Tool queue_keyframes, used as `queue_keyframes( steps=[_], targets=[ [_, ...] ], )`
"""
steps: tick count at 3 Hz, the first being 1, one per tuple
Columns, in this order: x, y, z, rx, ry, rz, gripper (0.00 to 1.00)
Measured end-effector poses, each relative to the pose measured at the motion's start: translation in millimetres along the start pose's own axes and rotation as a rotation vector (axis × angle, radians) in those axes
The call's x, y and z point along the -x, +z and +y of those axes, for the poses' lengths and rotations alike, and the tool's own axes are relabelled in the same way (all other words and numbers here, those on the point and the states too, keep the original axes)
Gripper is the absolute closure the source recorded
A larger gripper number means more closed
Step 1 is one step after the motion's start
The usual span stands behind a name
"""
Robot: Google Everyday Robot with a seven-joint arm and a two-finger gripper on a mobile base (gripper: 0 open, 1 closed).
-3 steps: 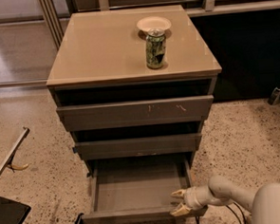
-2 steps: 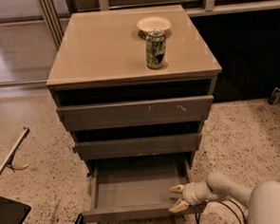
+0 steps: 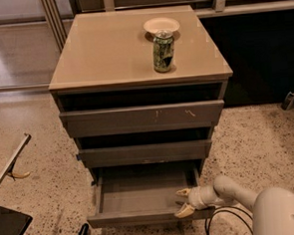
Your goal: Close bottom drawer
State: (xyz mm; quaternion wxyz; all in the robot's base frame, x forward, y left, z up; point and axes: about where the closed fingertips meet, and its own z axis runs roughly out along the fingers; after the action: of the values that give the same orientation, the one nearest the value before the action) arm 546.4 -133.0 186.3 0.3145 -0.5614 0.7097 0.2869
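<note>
1. My gripper [image 3: 185,202] hangs low at the right front corner of the bottom drawer [image 3: 133,219]. Its two pale fingers [image 3: 183,192] are spread wide apart and clamp nothing.
2. One finger points over the tray's right end. The other lies at the top edge of the drawer's flat front, and I cannot tell whether it touches.
3. The bottom drawer stands pulled well out, stretching away to the left of my jaws. Its shallow grey tray is bare.
4. Behind my jaws, my pale arm [image 3: 234,191] runs back to the right, with a dark cable [image 3: 211,225] looping on the speckled floor [image 3: 258,142] beneath it.
5. Just above and beyond my jaws sits the middle drawer front [image 3: 144,153], out less far.
6. Higher again is the top drawer front [image 3: 142,119], the widest, with pale scratch marks.
7. Farthest up, on the tan cabinet top [image 3: 103,52], a green can [image 3: 163,51] stands upright with a small pale bowl [image 3: 161,25] just behind it.
</note>
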Motion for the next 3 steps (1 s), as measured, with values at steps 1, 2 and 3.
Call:
queue_keyframes(
  steps=[1,2,3],
  targets=[
    [2.3,1.4,-6.2,-0.010,0.003,0.001,0.40],
    [4.7,2.6,-12.4,-0.022,0.008,0.002,0.42],
    [12.3,2.6,-36.0,-0.074,0.016,0.003,0.45]
  ],
)
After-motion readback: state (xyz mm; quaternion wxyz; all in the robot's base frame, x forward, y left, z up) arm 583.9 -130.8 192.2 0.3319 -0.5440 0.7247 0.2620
